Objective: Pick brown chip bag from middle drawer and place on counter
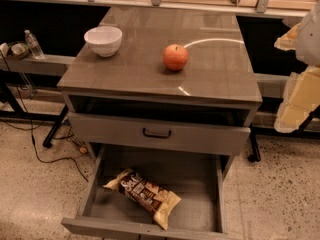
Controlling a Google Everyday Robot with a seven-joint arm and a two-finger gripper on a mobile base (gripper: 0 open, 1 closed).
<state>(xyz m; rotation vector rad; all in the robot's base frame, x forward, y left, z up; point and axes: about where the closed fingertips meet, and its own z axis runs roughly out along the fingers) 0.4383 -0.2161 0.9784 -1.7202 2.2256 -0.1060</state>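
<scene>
Brown chip bag (144, 195): lower centre, in open middle drawer (195, 179).
My gripper (299, 96): right edge, clear of bag; fully open.

Speckled pale floor (280, 184) underfoot, a black cable (35, 151) trailing across it at left; a black leg (54, 130) slants down beside it; a low grey ledge (50, 63) behind carries a water bottle (34, 44); dark panels (55, 24) back it; the pincer (298, 96) hangs at the right edge.
</scene>
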